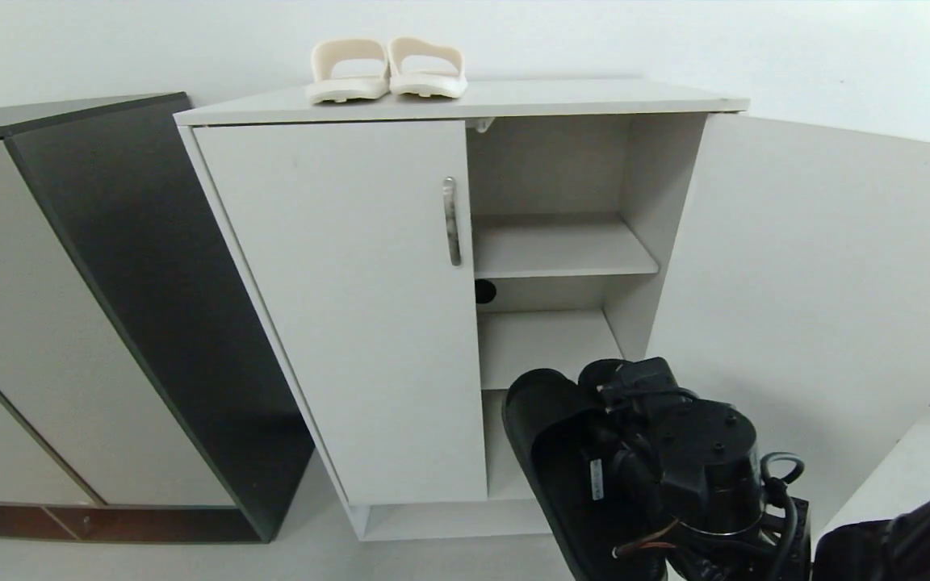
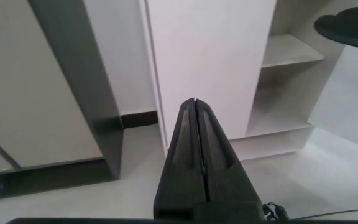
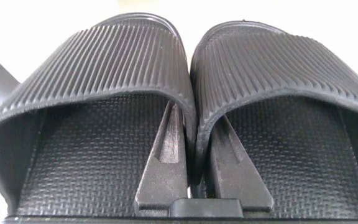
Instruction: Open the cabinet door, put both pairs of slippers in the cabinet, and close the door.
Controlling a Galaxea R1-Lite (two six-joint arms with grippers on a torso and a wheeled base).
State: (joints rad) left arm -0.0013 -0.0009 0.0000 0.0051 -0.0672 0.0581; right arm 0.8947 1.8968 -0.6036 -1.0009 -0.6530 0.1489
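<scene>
A pair of beige slippers lies on top of the white cabinet. The cabinet's right door stands wide open, showing bare shelves; its left door, with a metal handle, is closed. My right gripper is shut on a pair of black slippers, one finger under each strap, pinching the inner walls together. That pair hangs low in front of the open side. My left gripper is shut on nothing, low before the closed door.
A dark grey cabinet stands a little apart from the white one's left side. The open door blocks the right. Pale floor lies in front. A round hole shows in the back panel between the shelves.
</scene>
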